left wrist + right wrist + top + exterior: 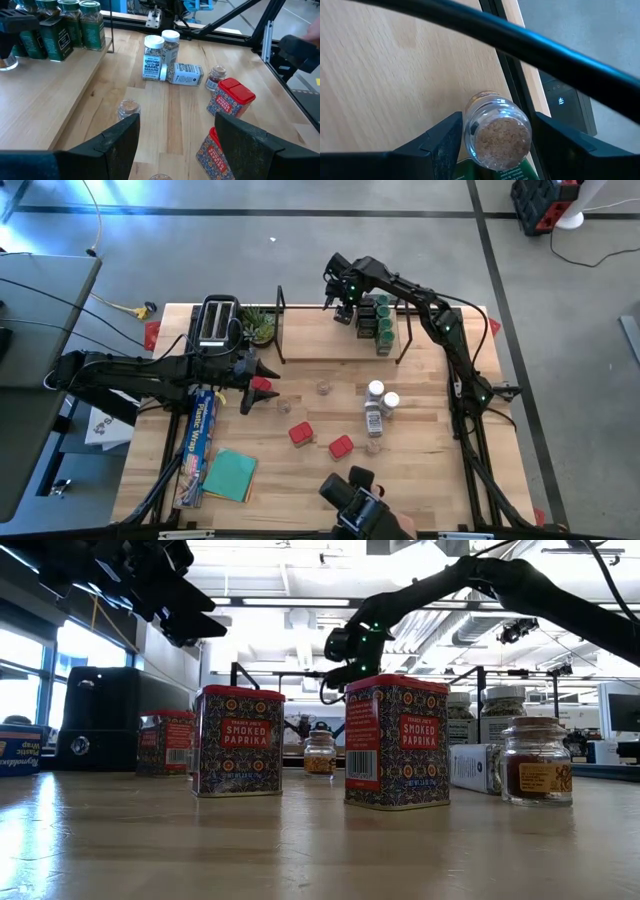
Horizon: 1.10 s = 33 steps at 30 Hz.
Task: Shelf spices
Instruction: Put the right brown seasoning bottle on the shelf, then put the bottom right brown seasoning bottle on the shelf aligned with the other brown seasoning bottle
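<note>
Green-lidded jars (382,320) on the shelf (330,345) – tins (300,433), perhaps others, on table.

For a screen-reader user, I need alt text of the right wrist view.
A small cork-topped glass jar stands on the light wooden shelf board between the right gripper's open dark fingers, with little or no space on each side. A black wire crosses above, and a green-labelled jar peeks below.

A: What kind of place is shown?

B: A robotics lab or workshop. A wooden counter (420,470) stands on a bare grey concrete floor (250,250) marked with dark tape lines; cables trail across it.

A: Further evidence?

B: The low view shows exposed ceiling ducts and strip lights (290,602), large windows (20,660), and, probably, other workstations with monitors (625,705) behind.
</note>
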Tool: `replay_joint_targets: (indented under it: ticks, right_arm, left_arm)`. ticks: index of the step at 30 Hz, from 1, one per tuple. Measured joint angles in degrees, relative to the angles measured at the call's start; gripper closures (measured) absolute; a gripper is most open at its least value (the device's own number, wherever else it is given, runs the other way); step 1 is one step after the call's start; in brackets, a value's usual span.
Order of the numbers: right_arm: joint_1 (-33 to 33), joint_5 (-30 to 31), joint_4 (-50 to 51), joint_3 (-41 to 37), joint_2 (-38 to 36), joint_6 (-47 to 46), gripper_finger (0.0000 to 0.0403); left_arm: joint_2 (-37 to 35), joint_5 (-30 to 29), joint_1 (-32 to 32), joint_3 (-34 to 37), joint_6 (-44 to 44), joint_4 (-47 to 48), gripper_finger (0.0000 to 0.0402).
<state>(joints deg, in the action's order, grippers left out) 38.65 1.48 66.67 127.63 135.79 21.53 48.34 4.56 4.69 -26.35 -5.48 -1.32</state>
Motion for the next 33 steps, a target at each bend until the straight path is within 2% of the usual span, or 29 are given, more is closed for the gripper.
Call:
replay_joint_targets:
  ticks: [13,20,25,29,33]
  right_arm:
    - [-0.35,-0.37,-0.57,0.20,-1.09,0.36,0.0169]
    - [-2.44,-0.51,1.01,0.20,-5.55,2.81,0.0169]
    - [-8.36,-0.40,3.53,0.22,-12.94,3.46,0.0176]
    - [-17.22,-0.44,7.89,-1.07,-20.40,3.73,0.0188]
    - [-27.69,-0.57,6.04,-10.16,-29.23,-0.47,0.0200]
  left_arm:
    - [-0.02,0.48,0.00,0.00,0.00,-0.13,0.0147]
    - [0.00,0.94,0.00,0.00,-0.28,-0.28,0.0147]
    - [-0.01,1.31,-0.01,0.00,-0.40,0.01,0.0147]
    - [0.00,1.29,-0.17,0.00,-0.90,0.38,0.0147]
    - [-0.01,1.29,-1.11,0.00,-0.87,0.52,0.0147]
